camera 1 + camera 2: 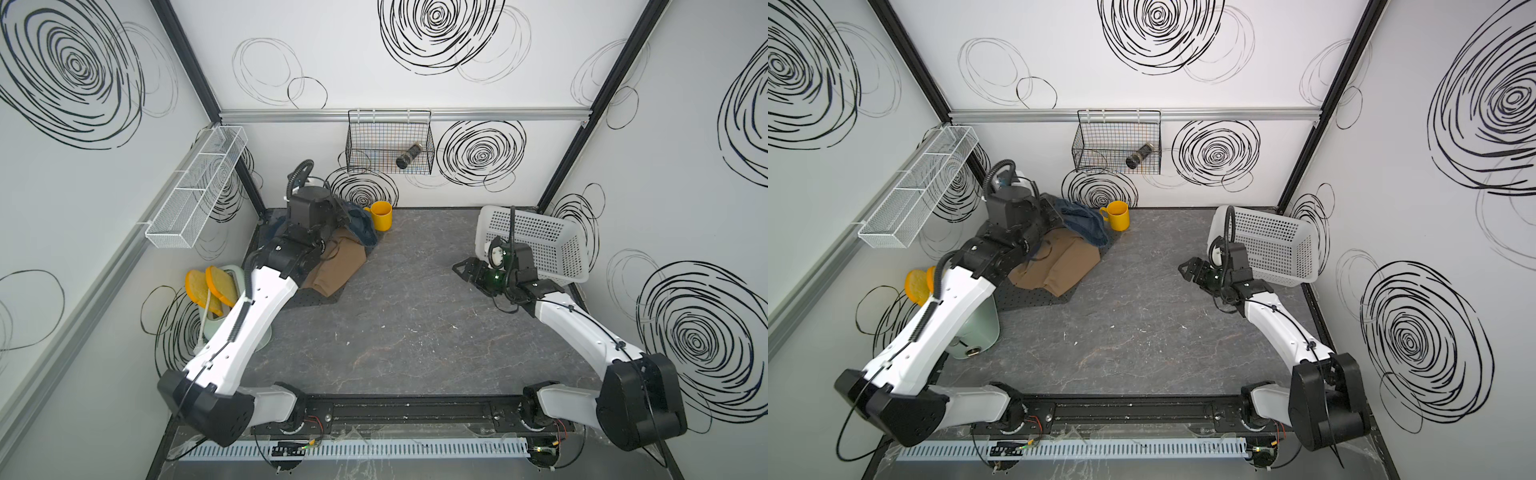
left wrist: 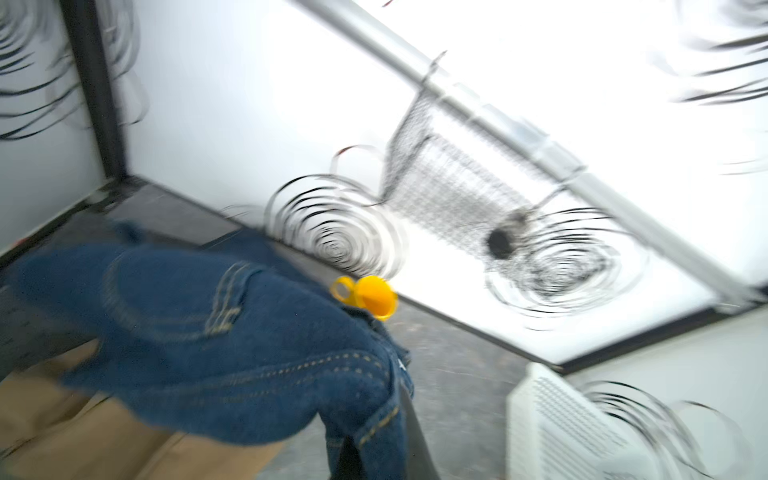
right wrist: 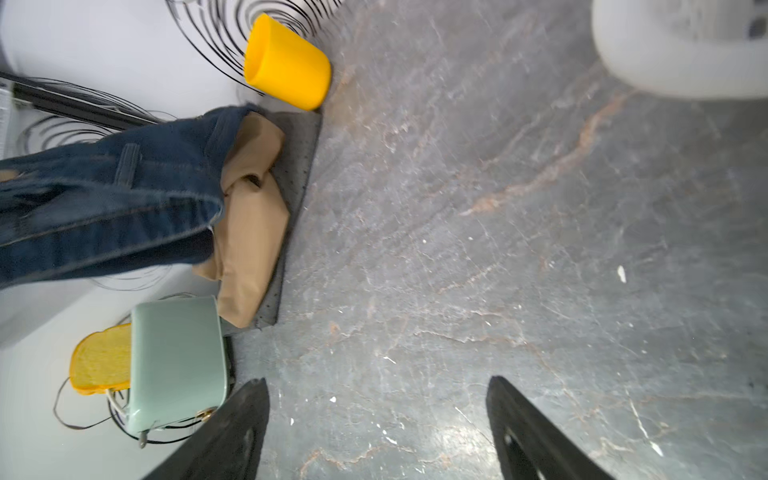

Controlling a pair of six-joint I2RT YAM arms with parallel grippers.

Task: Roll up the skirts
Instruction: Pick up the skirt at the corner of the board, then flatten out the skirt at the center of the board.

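table (image 1: 415, 316): dark grey marbled top, walled on three sides; both arm bases sit at its near edge.
left arm (image 1: 257, 307): stretched long from the near left corner toward the far left corner. The elbow is folded back at the near edge, the white forearm slants inward, and the wrist is bent down over the heap of cloth there.
right arm (image 1: 582, 328): elbow folded out by the right edge, forearm running toward the far side, wrist turned inward toward the table's middle and held clear above the surface.
white basket (image 1: 540, 245): tipped up against the right wall near the far right corner, just behind the right arm's wrist.
dotted grey skirt (image 1: 1025, 299): flat on the table by the far left corner, at the bottom of the heap, its near edge showing beyond the cloth above.
tan skirt (image 1: 336, 266): crumpled on top of the dotted grey skirt.
denim skirt (image 2: 232, 340): topmost and bunched; one end is raised off the heap, the rest drapes onto the tan skirt.
toaster (image 3: 178, 357): mint green, by the left edge, partly hidden under the left arm in both top views.
left claw (image 1: 1054, 214): pressed together, pinching the raised end of the denim skirt.
right claw (image 3: 376, 380): spread wide, holding nothing, over bare table.
yellow mug (image 1: 381, 215): upright at the far edge, just beside the denim skirt.
bread slices (image 1: 208, 286): two, standing in the toaster.
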